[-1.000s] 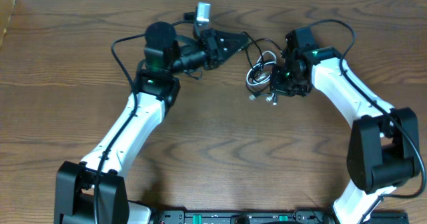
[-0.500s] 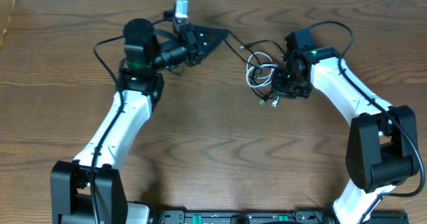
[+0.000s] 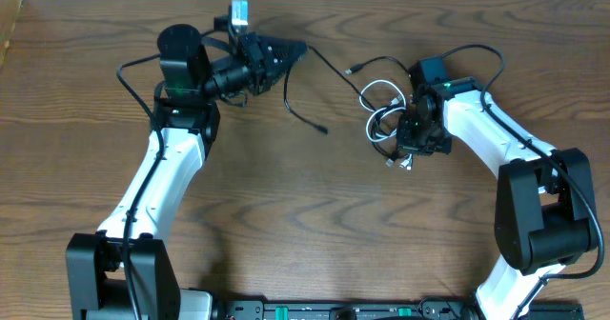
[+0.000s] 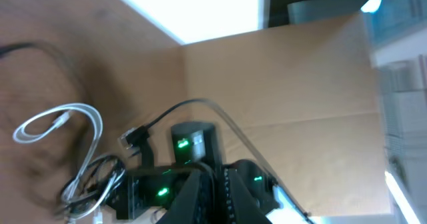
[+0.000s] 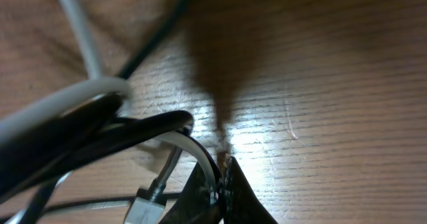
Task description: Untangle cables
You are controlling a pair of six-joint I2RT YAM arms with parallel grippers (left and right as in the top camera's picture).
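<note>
Left gripper: clamped on black cable, well left of right gripper.
Right gripper: pinched shut on white cable.
White cable: looped, at right gripper.
Black cable: trailing left of right gripper.

- The left arm and right arm share one build: smooth white shells over the long links and bulky matte black cylinders at the joints.
- A thick black wire loops loose beside the left arm's upper joints, and a second thick black wire arcs above the right arm's wrist.
- A small green lamp glows on the right arm's black wrist housing.
- The left tool is black and tapers to a point, with a small silver-grey camera block beside its wrist.
- The right tool ends in thin black fingertips.
</note>
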